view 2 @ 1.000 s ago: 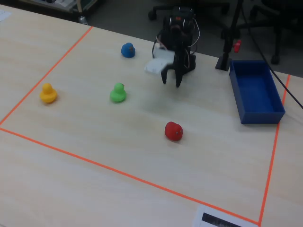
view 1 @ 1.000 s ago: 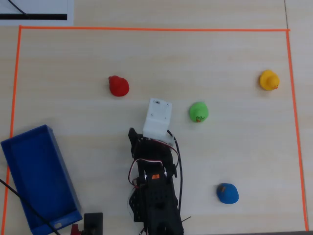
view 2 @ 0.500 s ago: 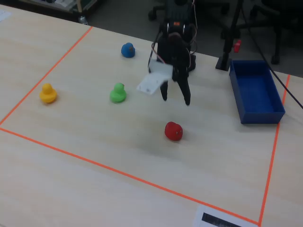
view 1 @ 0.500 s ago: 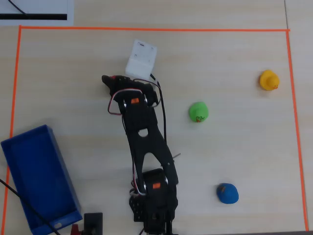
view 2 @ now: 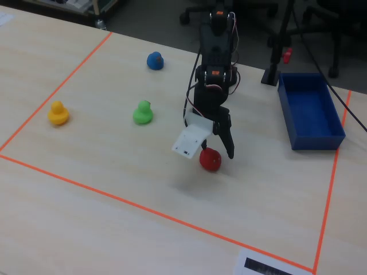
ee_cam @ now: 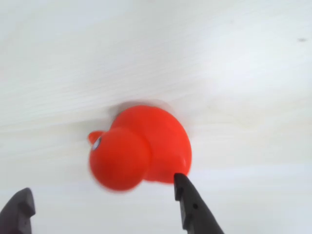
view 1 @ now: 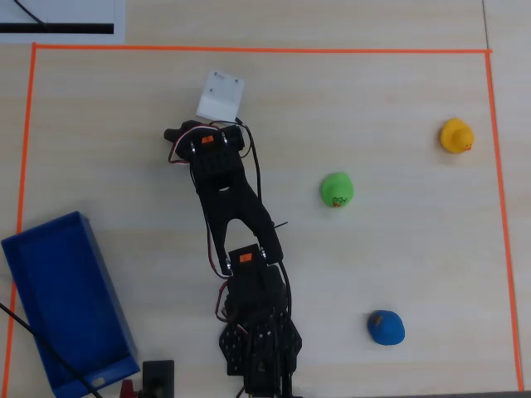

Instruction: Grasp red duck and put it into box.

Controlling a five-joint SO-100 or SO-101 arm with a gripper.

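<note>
Fingers: spread apart, gripper (ee_cam: 105,200) holding nothing; in the wrist view the right fingertip (ee_cam: 183,187) sits at the duck's edge, contact not clear.
Red duck (ee_cam: 141,146): on the table (view 2: 114,172) directly beneath the gripper, beak toward wrist-view left.
Box (view 2: 309,112): blue, well apart, far right in the fixed view.
Other ducks: green duck (view 2: 143,112), yellow duck (view 2: 58,113), blue duck (view 2: 154,60), all left in the fixed view.
</note>
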